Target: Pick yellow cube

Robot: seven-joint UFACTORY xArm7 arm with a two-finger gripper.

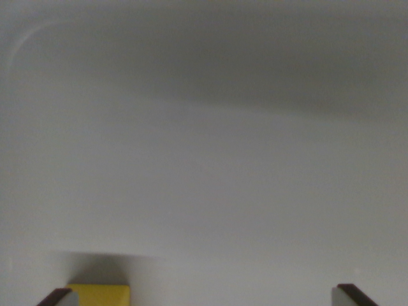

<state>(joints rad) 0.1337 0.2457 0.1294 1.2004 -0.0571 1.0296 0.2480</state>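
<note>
The gripper (205,298) is hovering with its jaws standing wide apart, only the two dark fingertips poking up at the bottom edge of the wrist view, and nothing is sitting between them. The cube (99,294) is lying on the pale table (210,159) at the bottom of the wrist view's left, just beside the left fingertip and far off-centre in the gap. It is looking like a small, light, rigid block with flat faces, so pinching two opposite sides squarely, once centred over it, is probably enough; smooth faces could slip if caught on a corner.
</note>
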